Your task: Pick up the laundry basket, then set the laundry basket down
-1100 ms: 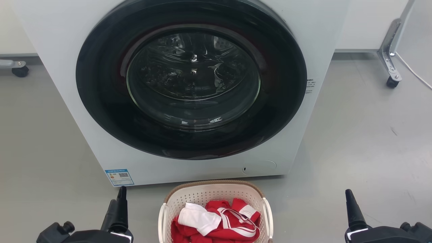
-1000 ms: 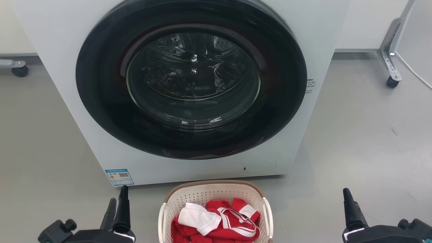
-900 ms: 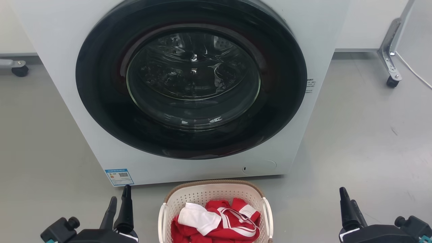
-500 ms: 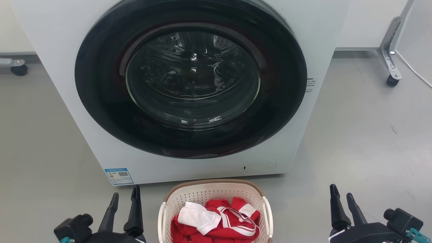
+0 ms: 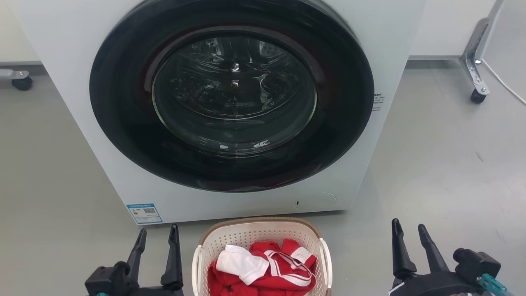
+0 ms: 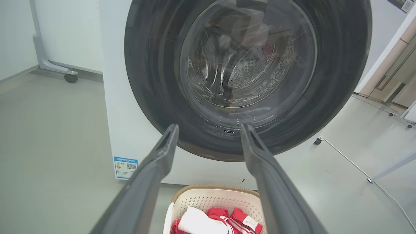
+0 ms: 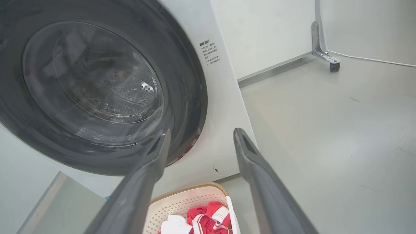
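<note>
Grey floor (image 5: 49, 172) is lying open either side. We are holding the left gripper (image 5: 158, 229) wide at seven o'clock, apart from the laundry basket (image 5: 254, 237) sitting at six near the washing machine (image 5: 382, 49), and the right gripper (image 5: 408, 225) wide at five.

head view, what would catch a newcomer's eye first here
The washing machine's big dark round door dominates the upper middle. Below it on the floor sits the laundry basket, holding red and white clothes. The left gripper and right gripper flank it, both open, holding nothing.
</note>
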You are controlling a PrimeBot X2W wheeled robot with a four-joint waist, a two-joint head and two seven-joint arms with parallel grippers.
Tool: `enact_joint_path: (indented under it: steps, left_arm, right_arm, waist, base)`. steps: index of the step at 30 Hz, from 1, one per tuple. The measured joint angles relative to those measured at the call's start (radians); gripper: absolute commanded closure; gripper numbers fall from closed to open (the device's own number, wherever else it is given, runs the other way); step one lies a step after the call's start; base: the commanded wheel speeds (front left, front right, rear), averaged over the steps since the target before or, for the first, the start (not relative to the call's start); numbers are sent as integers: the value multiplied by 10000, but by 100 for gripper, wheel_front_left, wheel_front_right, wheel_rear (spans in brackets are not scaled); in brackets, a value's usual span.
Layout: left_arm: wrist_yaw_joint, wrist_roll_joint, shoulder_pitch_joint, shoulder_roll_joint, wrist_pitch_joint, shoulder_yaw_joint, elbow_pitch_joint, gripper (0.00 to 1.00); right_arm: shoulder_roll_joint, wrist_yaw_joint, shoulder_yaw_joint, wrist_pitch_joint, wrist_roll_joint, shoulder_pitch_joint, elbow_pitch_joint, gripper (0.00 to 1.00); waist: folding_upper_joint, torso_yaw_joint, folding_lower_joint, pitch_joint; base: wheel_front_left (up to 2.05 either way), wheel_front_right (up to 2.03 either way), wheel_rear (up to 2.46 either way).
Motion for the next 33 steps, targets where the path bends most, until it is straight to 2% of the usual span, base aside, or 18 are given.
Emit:
enact_joint_path:
  steps: [25,33]
  left_arm:
    - [621,4103,210,-2,-974,-510,-792,0]
    - [619,4172,218,-12,-993,-474,-848,0]
  right_arm:
    - [-63,-629,669,-936,-3950,49,-696,0]
    - [-65,-660,663,-936,-4090,51,-750,0]
  waist:
    - [0,-9,0,116]
    - [0,0,0,140]
  base:
    - [0,0,0]
    - [0,0,0]
